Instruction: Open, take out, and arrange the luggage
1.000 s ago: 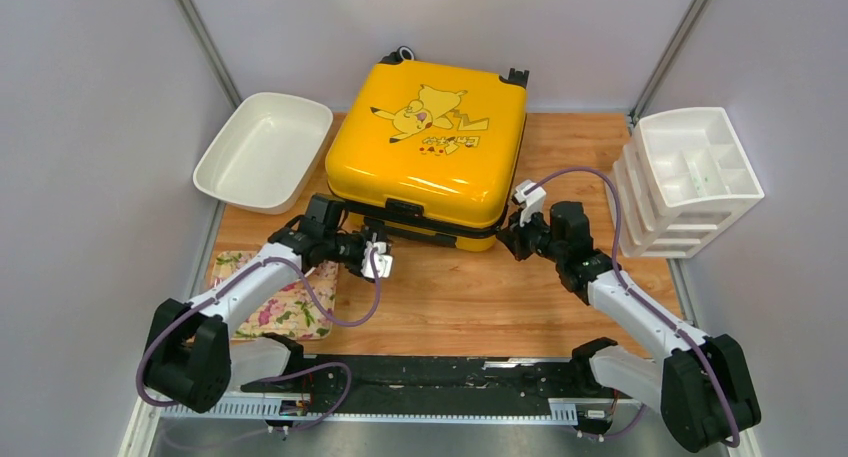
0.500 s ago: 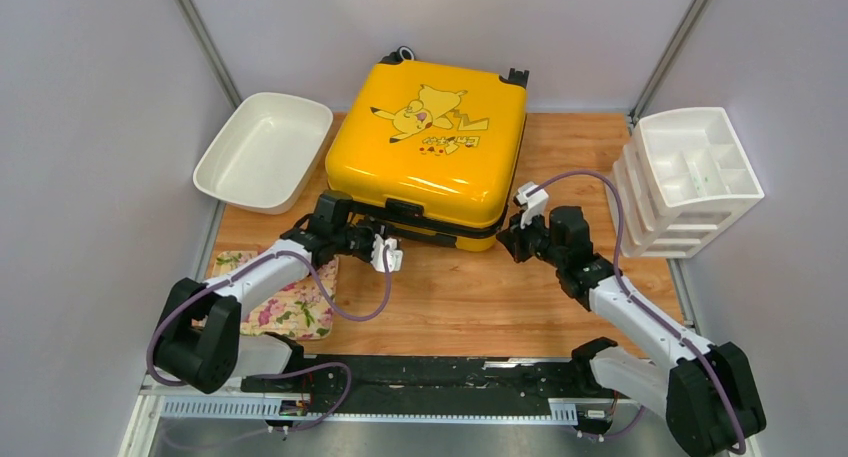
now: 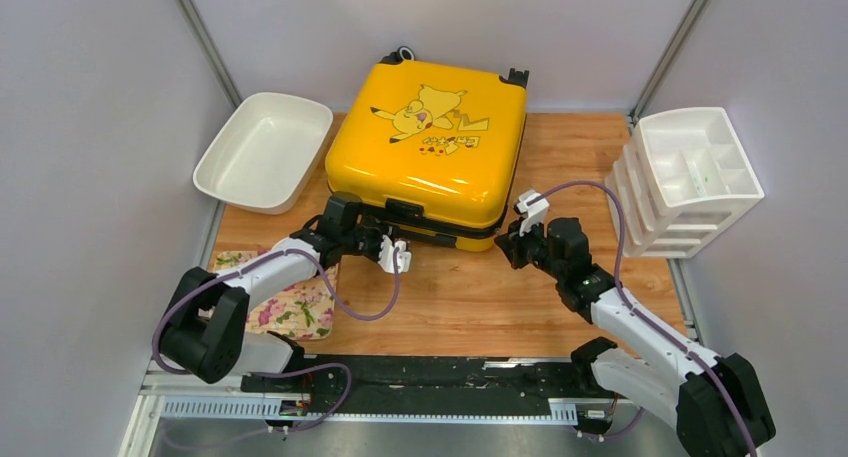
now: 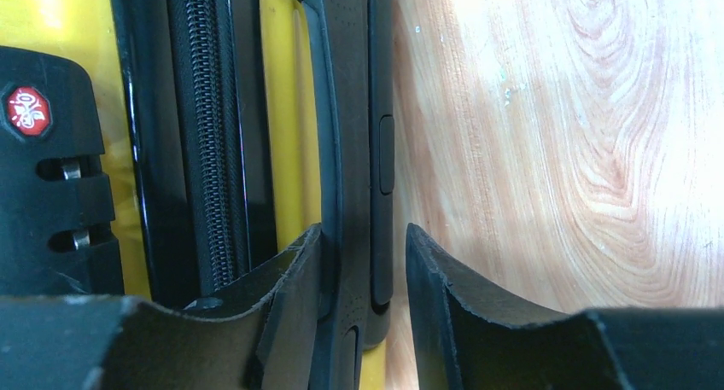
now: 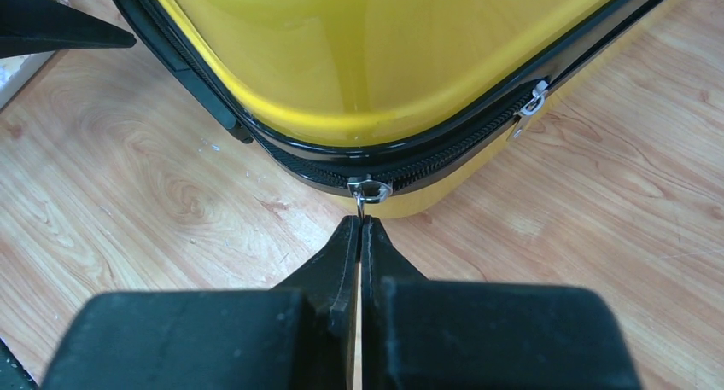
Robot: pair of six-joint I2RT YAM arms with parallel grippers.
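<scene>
The yellow luggage (image 3: 430, 147) lies flat and closed at the back of the table, cartoon print up. My left gripper (image 3: 385, 239) is at its front edge. In the left wrist view my left gripper (image 4: 363, 245) straddles the black side handle (image 4: 350, 108): the left finger touches it and a gap shows at the right finger. The black zipper (image 4: 198, 134) and lock (image 4: 43, 168) lie to the left. My right gripper (image 3: 503, 245) is at the front right corner. In the right wrist view my right gripper (image 5: 360, 224) is shut on the metal zipper pull (image 5: 367, 189).
A white basin (image 3: 262, 152) stands left of the luggage and a white drawer organizer (image 3: 690, 177) at the right edge. A floral cloth (image 3: 285, 302) lies under my left arm. A second zipper slider (image 5: 534, 100) sits further along the side.
My left arm has slid right along the luggage's front edge and its jaws have narrowed around the handle. My right gripper has shifted slightly toward me, still shut.
</scene>
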